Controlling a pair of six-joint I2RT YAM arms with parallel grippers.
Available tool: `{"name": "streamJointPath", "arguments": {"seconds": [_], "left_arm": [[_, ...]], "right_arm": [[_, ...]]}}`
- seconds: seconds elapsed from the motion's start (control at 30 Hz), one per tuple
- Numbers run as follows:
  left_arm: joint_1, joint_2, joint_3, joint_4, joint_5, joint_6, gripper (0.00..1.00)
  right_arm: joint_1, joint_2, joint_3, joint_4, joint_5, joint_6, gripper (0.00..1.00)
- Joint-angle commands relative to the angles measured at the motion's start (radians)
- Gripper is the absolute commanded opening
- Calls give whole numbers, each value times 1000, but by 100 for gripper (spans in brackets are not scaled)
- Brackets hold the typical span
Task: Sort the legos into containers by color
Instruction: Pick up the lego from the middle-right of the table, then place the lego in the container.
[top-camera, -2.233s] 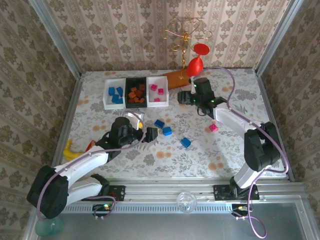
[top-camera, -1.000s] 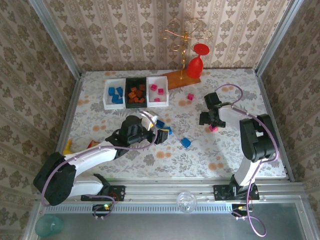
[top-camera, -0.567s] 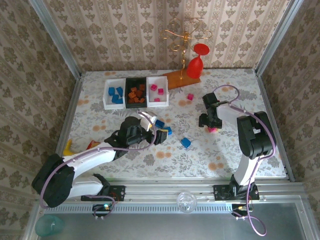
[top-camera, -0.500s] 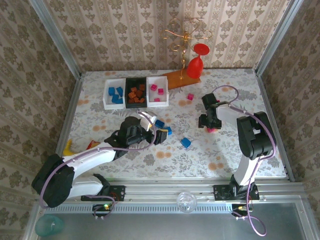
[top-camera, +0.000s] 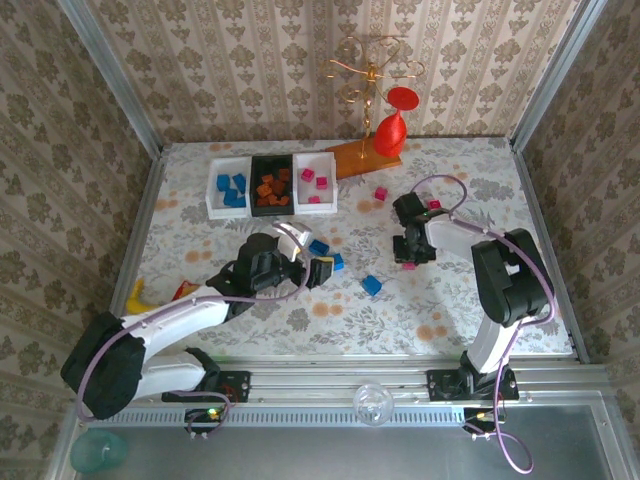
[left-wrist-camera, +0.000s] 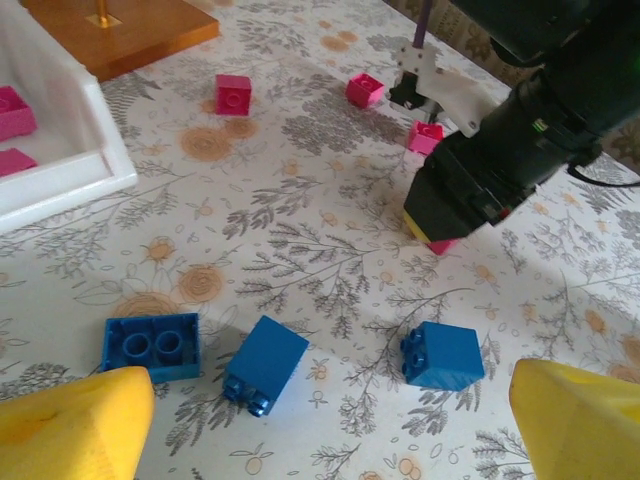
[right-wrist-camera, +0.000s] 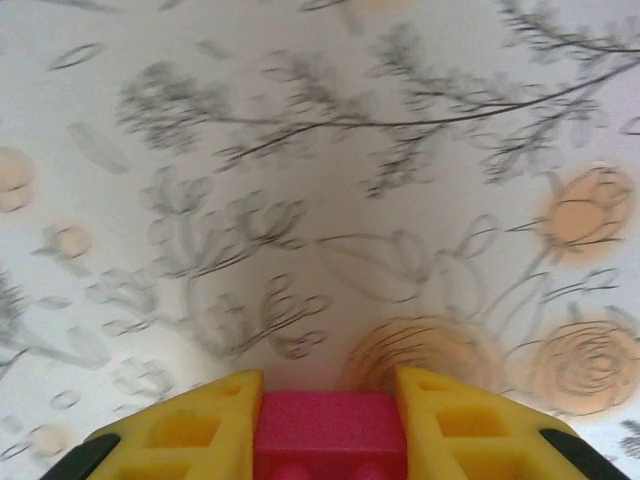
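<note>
Two risks stand out. The right pincer (right-wrist-camera: 326, 398) is clamped shut on a pink lego (right-wrist-camera: 330, 440) low over the bench (right-wrist-camera: 300, 150), right of centre in the top view. The grip sits at the very fingertips, and slick moulded plastic could twist or slip free on the lift. Its likely route, up-left to the white bin (top-camera: 315, 209) holding pink pieces, passes near the red goblet (top-camera: 390, 130), which looks easy to topple. The left pincer (left-wrist-camera: 325, 420) hangs wide open and empty above three blue legos (left-wrist-camera: 265, 365); two lie just beside each other, so closing may catch both or knock one away. The legos are hard, glossy, boxy and studded. The bench cover is matte with a floral print. The fingers are yellow with hollowed tips.
</note>
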Motion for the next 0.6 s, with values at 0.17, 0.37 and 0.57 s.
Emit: {"name": "streamJointPath", "arguments": {"seconds": [0.17,0.37,0.57], "left_arm": [[120,-110,-83,-23,-101,-99,93],[202,-216,-117,-120,-88,-129,93],[215,-303,-131,-182,-93,-130,94]], "right_arm": [[149,-63,151,197,-173,71,29],[212,93,403,307,-166,84,28],[214,272,622,362,-173,125,27]]}}
